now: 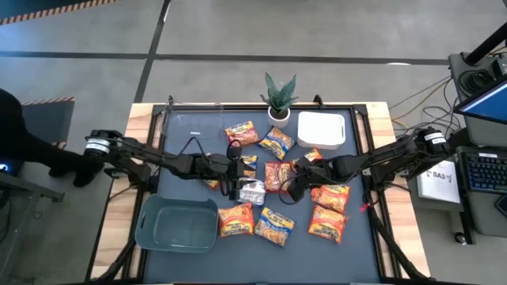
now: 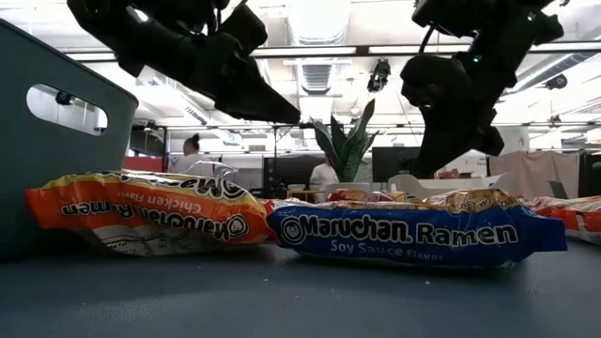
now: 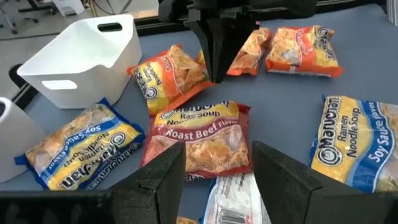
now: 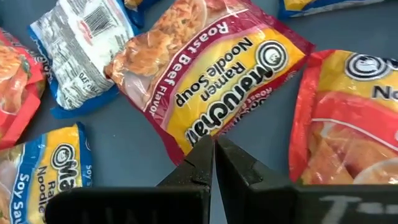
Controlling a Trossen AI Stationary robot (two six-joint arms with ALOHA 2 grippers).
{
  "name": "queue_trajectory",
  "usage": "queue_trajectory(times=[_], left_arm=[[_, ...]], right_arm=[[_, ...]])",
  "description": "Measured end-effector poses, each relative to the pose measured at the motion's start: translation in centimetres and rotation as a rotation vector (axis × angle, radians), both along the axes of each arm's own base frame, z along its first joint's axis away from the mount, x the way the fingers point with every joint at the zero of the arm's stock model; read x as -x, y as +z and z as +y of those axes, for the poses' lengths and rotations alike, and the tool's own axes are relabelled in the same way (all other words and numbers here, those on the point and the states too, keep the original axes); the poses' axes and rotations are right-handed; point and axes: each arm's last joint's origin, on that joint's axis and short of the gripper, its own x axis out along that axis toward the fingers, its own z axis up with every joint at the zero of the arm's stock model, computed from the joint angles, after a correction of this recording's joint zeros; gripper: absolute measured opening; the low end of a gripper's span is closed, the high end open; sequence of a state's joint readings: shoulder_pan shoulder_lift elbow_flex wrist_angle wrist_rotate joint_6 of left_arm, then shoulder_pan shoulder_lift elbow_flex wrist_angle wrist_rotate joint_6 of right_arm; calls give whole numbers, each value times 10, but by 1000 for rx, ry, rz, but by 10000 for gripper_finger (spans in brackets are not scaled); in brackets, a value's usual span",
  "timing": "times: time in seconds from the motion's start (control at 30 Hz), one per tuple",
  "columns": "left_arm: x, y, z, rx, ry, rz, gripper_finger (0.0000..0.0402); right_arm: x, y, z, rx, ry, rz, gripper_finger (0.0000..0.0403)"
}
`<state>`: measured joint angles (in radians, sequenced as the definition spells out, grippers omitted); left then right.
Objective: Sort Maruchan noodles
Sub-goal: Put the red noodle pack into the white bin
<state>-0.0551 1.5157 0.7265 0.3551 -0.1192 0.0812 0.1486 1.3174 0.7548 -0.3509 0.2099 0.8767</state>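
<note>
Left gripper [image 3: 214, 171]: fingers [image 3: 163, 174] are spread, nothing pinched. A silvery-white packet [image 3: 233, 199] is seen directly under and between them; the red Roast Beef packet [image 3: 199, 134] lies just ahead of the tips on the counter [image 3: 283, 109].

Right gripper [image 4: 213, 163]: fingers are pressed together, nothing held. The tips are poised right at the near edge of the same Roast Beef packet; contact cannot be told. An orange packet [image 4: 345, 118] is just beside the fingers on one side, a yellow-and-blue Soy Sauce packet [image 4: 40, 171] on the other, the silvery-white packet farther ahead.

Both grippers meet from opposite sides at mid-counter, the Roast Beef packet between them.

Farther out from the fingers: more orange and yellow-blue packets are scattered around, a white bin [image 1: 321, 131] and potted plant [image 1: 279, 99] sit beyond at the far edge, a grey-green bin [image 1: 176, 224] near the front left.
</note>
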Motion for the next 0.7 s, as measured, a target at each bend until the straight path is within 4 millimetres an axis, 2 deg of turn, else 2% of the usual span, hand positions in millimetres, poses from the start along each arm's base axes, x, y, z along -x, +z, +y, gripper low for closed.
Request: queue_trajectory(times=[0.27,0.57,0.7], left_arm=[[-1,1,0,16,7,-12,166],[-1,1,0,44,20,-13,166],[0,1,0,38,17,-15,166]], right_arm=[[11,-14,-3,1,39,-125,9],[18,-24,-5,-112,-117,-187,10],[17,-24,-5,-164,-159,-187,31]])
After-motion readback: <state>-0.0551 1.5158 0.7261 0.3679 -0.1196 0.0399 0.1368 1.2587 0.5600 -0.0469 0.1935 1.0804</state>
